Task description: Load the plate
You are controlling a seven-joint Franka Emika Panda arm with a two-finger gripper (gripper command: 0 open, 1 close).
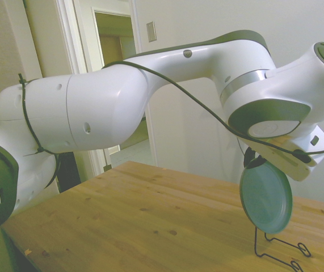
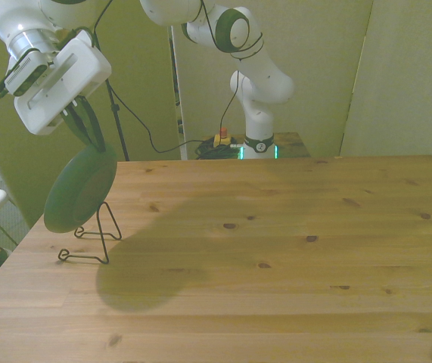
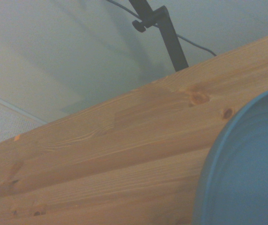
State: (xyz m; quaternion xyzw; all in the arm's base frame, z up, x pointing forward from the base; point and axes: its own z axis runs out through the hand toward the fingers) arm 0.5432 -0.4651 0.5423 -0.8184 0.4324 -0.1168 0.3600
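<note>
Pincer [image 2: 85, 125] fingertips hidden behind plate [image 2: 79, 190]

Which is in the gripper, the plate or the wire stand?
The teal plate, hanging on edge from the gripper; the black wire stand sits on the table below.

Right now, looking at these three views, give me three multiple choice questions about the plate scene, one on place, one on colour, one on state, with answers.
1. Where on the wooden table does the thin black wire stand sit?
A. near the front view's left edge
B. at the table's middle
C. near the front view's right edge

2. What colour is the round matte plate?
A. red
B. dark teal-green
C. white

3. How is the plate held?
A. flat on the table
B. upside down on the floor
C. on edge, hanging from the jaws of the gripper at the stand

Answers: 1 A, the stand is by that edge. 2 B, both room views show teal-green. 3 C, the jaws grip its upper rim and its face is near vertical.
</note>
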